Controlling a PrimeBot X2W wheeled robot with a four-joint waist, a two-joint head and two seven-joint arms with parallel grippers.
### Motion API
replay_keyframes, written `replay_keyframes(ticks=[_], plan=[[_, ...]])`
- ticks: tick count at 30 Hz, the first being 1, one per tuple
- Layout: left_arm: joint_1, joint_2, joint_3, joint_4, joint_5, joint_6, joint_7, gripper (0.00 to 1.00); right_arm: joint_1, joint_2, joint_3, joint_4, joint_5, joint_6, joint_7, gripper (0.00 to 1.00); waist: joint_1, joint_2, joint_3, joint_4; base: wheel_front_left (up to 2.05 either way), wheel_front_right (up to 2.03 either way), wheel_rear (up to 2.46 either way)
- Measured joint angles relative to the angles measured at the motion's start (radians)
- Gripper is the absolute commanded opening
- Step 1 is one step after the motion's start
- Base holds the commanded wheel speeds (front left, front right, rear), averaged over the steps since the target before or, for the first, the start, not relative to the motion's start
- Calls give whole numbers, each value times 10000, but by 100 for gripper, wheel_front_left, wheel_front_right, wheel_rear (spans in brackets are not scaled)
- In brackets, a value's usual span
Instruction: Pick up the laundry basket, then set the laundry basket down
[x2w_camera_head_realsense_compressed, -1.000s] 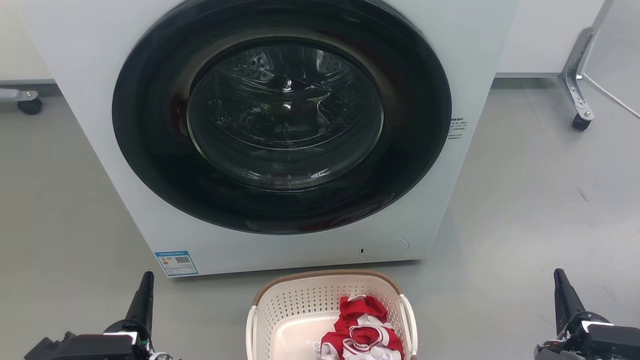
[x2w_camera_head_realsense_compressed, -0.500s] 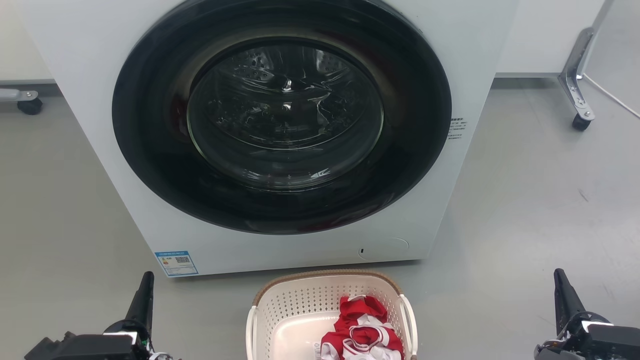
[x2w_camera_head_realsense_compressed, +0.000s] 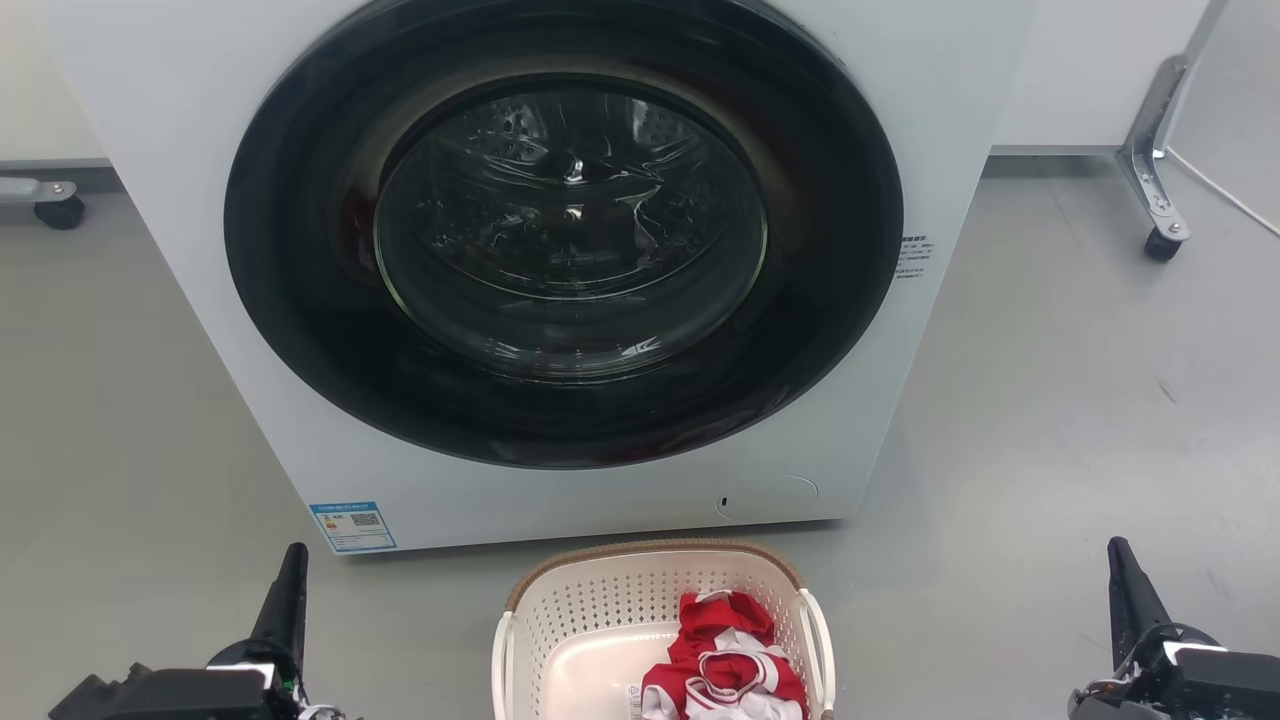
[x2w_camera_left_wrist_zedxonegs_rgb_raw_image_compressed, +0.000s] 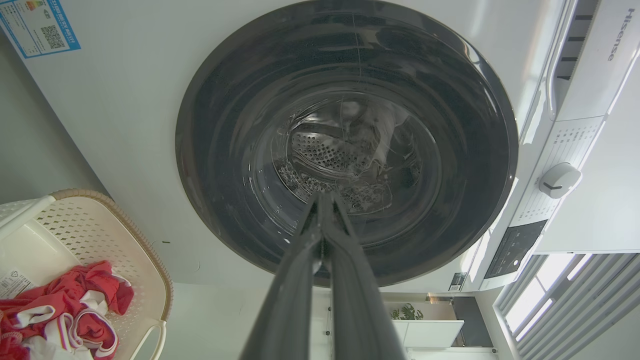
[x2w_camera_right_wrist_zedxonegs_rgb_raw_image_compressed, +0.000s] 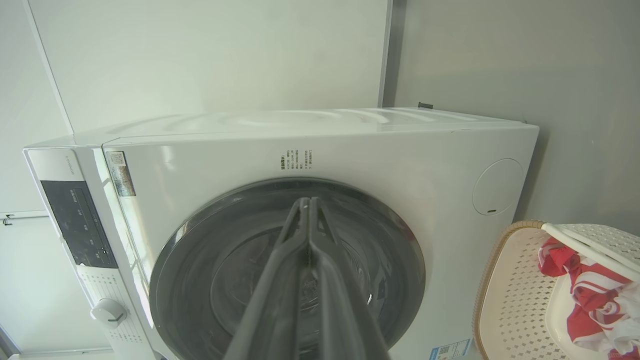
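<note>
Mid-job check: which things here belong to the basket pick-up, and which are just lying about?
Job: laundry basket, on the floor before the washing machine; left gripper and right gripper, both shut, apart from it.
Lying about: washing machine; red-and-white garment inside the basket; blue label on the machine; castored metal leg at far right.

Grey floor (x2w_camera_head_realsense_compressed: 1050, 400), white front-loading washer (x2w_camera_head_realsense_compressed: 950, 90), pale wall (x2w_camera_right_wrist_zedxonegs_rgb_raw_image_compressed: 200, 50), bright slatted window (x2w_camera_left_wrist_zedxonegs_rgb_raw_image_compressed: 565, 300).
</note>
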Motion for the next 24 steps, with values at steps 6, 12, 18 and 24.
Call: replay_keyframes(ticks=[6,12,18,24], plan=[[0,0,0,0,0,0,0,0,0,0,0,0,0,0,0,0,0,0,0,0,0,0,0],[0,0,0,0,0,0,0,0,0,0,0,0,0,0,0,0,0,0,0,0,0,0,0],[0,0,0,0,0,0,0,0,0,0,0,0,0,0,0,0,0,0,0,0,0,0,0],[0,0,0,0,0,0,0,0,0,0,0,0,0,0,0,0,0,0,0,0,0,0,0]])
